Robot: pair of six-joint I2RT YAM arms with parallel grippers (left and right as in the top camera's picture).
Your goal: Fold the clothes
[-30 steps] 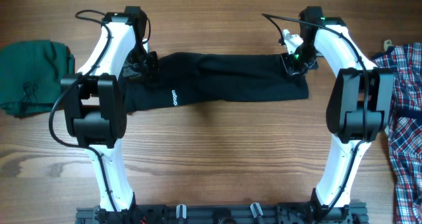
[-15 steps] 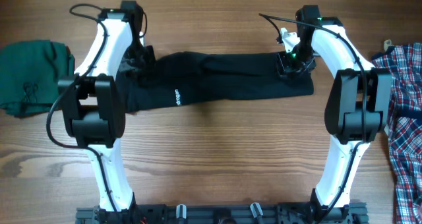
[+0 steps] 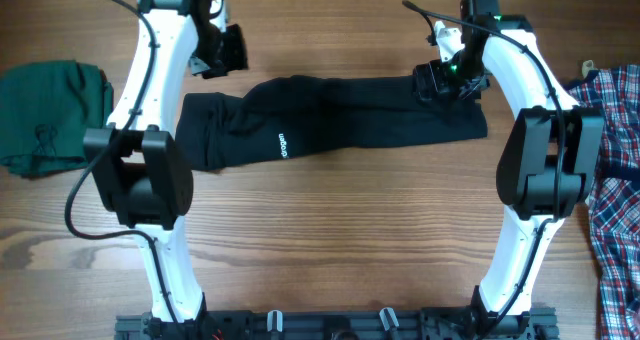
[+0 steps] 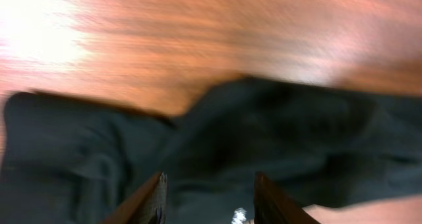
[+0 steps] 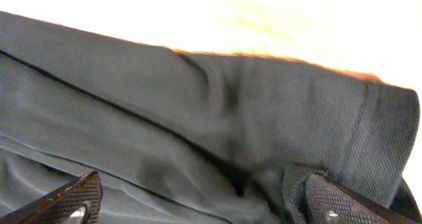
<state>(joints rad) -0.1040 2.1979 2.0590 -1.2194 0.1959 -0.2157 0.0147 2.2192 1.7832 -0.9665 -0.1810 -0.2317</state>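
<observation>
The clothes, a black shirt, lie folded into a long band across the far middle of the table, with white lettering near the left end. My left gripper hovers beyond the band's far left edge, clear of the fabric. In the left wrist view the left gripper is open with nothing between its fingers and black cloth below. My right gripper is over the band's right end. In the right wrist view the right gripper stands wide open just above the fabric.
A dark green folded garment lies at the left edge of the wooden table. A red, white and blue plaid shirt lies at the right edge. Both arms' bases stand at the near edge.
Both grippers have opened and let go of the shirt. The left arm has pulled back toward the far side. The band has settled longer and flatter, its right end further right.
</observation>
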